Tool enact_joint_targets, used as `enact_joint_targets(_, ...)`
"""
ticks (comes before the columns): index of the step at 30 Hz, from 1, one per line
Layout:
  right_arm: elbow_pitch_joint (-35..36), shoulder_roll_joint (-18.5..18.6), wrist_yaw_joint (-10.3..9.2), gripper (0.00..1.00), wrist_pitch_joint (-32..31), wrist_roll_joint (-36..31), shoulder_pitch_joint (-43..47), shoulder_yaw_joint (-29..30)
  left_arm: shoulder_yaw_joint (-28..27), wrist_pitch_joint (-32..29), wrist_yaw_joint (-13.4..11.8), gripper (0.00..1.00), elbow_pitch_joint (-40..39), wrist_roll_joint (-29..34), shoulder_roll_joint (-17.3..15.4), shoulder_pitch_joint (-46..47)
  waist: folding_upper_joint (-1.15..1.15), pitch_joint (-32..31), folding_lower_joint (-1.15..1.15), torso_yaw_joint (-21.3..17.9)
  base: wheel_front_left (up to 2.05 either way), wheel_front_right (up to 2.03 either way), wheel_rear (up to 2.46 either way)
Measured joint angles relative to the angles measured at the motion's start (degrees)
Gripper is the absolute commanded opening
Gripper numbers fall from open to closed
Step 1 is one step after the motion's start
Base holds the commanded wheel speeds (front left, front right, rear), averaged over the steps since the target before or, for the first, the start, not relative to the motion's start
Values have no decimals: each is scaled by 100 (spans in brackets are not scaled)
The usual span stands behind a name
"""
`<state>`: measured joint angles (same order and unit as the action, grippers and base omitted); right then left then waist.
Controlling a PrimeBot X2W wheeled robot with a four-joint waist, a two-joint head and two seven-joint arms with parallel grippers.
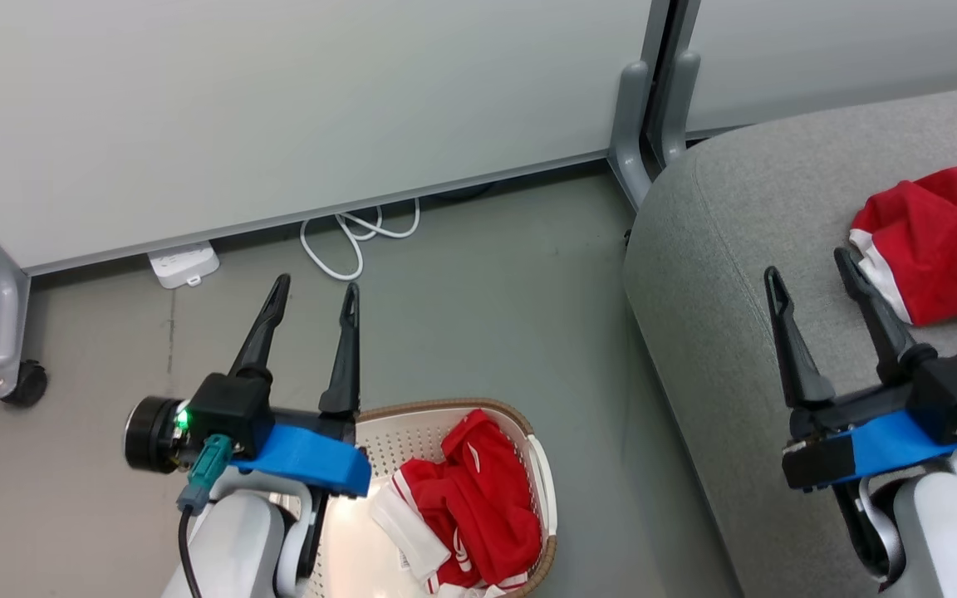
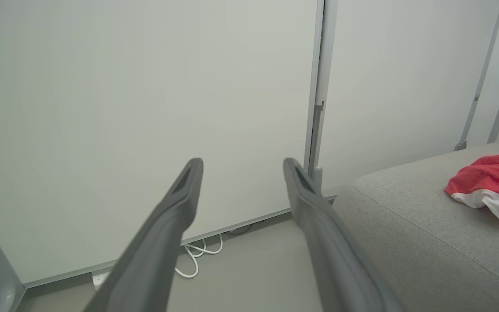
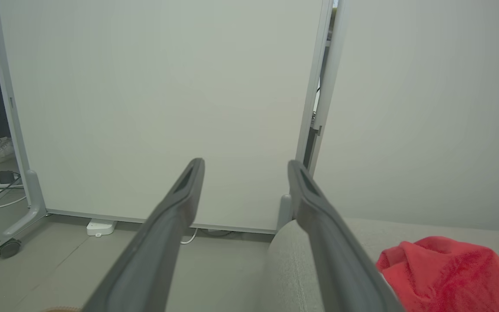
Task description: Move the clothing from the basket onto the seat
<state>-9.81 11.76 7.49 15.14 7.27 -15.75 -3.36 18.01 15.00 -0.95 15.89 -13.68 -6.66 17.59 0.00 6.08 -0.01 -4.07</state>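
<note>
Clothing is split between two places. One red garment (image 1: 478, 498) lies crumpled inside the basket (image 1: 412, 440), white stripe trim showing along its near-left edge, filling the right half of the basket. The basket sits on the grey floor (image 1: 487, 291), just left of the seat (image 1: 719, 291). The other red garment (image 1: 944, 241) lies bunched on top of the seat toward its right side, white edging turned to the left. The left gripper (image 1: 317, 282) hangs over the floor at the basket's left rim, jaws spread wide and empty, fingers pointing away toward the pale partition panel (image 1: 279, 108). The basket garment lies to its right and nearer the robot than the fingertips, beside the gripper's blue mount, not between the fingers. In the left wrist view the left gripper (image 2: 241, 161) frames only panel and floor, with the seat (image 2: 405, 225) and the other red garment (image 2: 492, 182) off to the right. The right gripper (image 1: 807, 261) is over the seat's left part, jaws also wide apart with nothing held. Its right finger's tip shows just beside the white edging of the seat garment in the head view; contact cannot be told. In the right wrist view the right gripper (image 3: 245, 161) looks past the seat's edge (image 3: 288, 268), and the other red garment (image 3: 448, 273) lies outside the fingers, to the lower right. A white cable (image 1: 354, 237) loops on the floor by the panel foot.
</note>
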Motion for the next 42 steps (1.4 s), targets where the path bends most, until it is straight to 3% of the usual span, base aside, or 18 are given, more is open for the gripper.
enact_joint_targets(19, -93, -454, 0, 100, 0, -15, 1221, 533, -1169, 0, 403, 100, -300, 485, 272, -1244, 0, -620, 0, 405, 0, 0, 0)
enact_joint_targets(42, -176, -645, 0, 100, 0, -26, 1477, 624, -1378, 0, 603, 100, -212, 666, 369, -1496, 0, -697, 1, 587, 0, 0, 0)
